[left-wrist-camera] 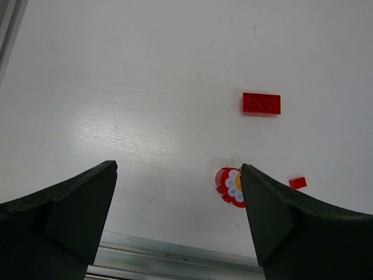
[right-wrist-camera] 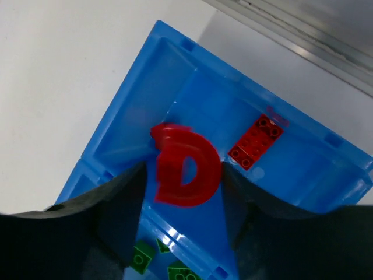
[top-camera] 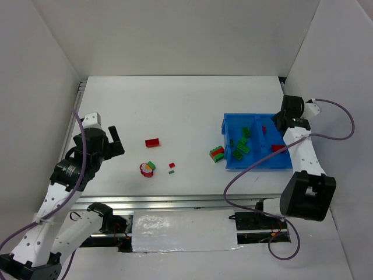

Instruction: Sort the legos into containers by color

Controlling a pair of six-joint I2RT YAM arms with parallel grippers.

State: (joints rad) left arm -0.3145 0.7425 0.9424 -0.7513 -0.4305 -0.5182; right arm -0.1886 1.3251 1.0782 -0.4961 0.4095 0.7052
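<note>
— Where is the left claw [left-wrist-camera: 178, 175]?
— Near left, spread wide and holding nothing above the worktop [top-camera: 192, 105]. The round red-white piece [left-wrist-camera: 232, 186] lies just by its right finger, with a red brick [left-wrist-camera: 261, 103] farther off.
— And the right claw [right-wrist-camera: 183, 170]?
— It's over the blue bin [top-camera: 242, 116], at the right. A red curved piece [right-wrist-camera: 204, 175] (blurred) sits between its fingers above the right compartment. Gripped or loose, I cannot tell. Green bricks [top-camera: 240, 142] lie in the left compartment.

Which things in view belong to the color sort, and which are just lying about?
Job: blue bin; green bricks in it; binned red brick; red curved piece above it; red-green stack beside it; loose red brick; round red-white piece; two tiny bits.
Lying about: purple cables; shiny tape; metal rail.
</note>
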